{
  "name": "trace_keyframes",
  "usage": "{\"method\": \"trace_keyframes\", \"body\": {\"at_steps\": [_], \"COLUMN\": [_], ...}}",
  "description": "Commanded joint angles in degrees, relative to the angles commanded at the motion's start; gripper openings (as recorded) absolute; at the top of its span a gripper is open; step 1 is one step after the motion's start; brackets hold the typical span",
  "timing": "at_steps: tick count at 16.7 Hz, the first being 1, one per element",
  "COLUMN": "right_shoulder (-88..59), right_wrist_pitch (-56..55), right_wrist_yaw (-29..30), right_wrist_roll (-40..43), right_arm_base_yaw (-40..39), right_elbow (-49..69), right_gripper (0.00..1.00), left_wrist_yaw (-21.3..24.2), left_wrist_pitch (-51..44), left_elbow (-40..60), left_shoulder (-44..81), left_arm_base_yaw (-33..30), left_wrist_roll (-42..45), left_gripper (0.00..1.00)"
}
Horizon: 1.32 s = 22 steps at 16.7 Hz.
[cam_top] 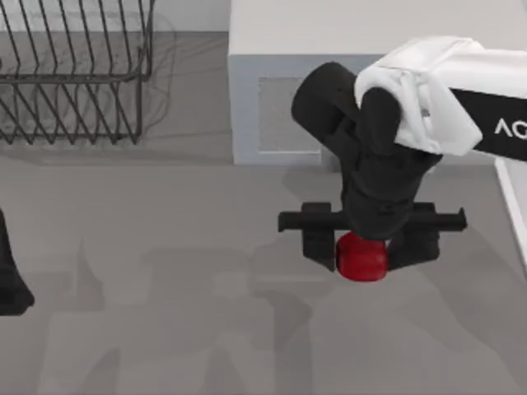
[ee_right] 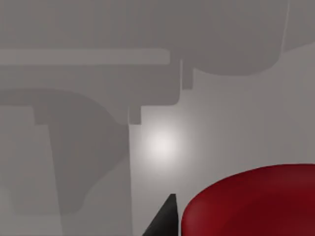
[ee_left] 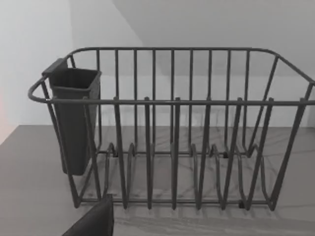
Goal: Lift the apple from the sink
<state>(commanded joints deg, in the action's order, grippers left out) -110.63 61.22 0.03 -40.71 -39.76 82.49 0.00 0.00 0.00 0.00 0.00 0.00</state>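
Your right gripper [cam_top: 360,247] brackets the apple [cam_top: 361,257] with a finger on each side, seemingly clamped for lifting; contact is hard to confirm. Left arm [cam_top: 11,276] sits parked by the dish rack [cam_top: 74,74].

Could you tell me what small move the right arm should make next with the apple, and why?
Probably a slow, straight lift. In the top view the right gripper sits over the small glossy red apple, fingers at either side and seemingly shut on it, so raising it would test the hold. The left gripper is parked at the table's left edge.
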Motion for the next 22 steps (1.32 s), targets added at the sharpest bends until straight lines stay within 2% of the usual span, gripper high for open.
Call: {"method": "trace_keyframes", "body": {"at_steps": [3,7,20,22], "right_shoulder": [-0.79,-0.85,-0.85,-0.85], "right_wrist_pitch": [-4.68,-5.01,-5.01,-5.01], "right_wrist_yaw": [0.03,0.03,0.03,0.03], "right_wrist_roll": [-0.08,-0.08,-0.08,-0.08], "right_arm_base_yaw": [-0.12,-0.13,-0.13,-0.13], "right_elbow": [-4.50,-4.81,-4.81,-4.81], "right_gripper": [0.00,0.00,0.98,1.00], "left_wrist_yaw": [0.00,0.00,0.00,0.00], "left_wrist_pitch": [0.00,0.00,0.00,0.00], "left_elbow": [0.00,0.00,0.00,0.00], "left_shoulder": [0.00,0.00,0.00,0.00], "left_arm_base_yaw": [0.00,0.00,0.00,0.00], "left_wrist_roll": [0.00,0.00,0.00,0.00], "left_gripper": [1.00,1.00,1.00,1.00]}}
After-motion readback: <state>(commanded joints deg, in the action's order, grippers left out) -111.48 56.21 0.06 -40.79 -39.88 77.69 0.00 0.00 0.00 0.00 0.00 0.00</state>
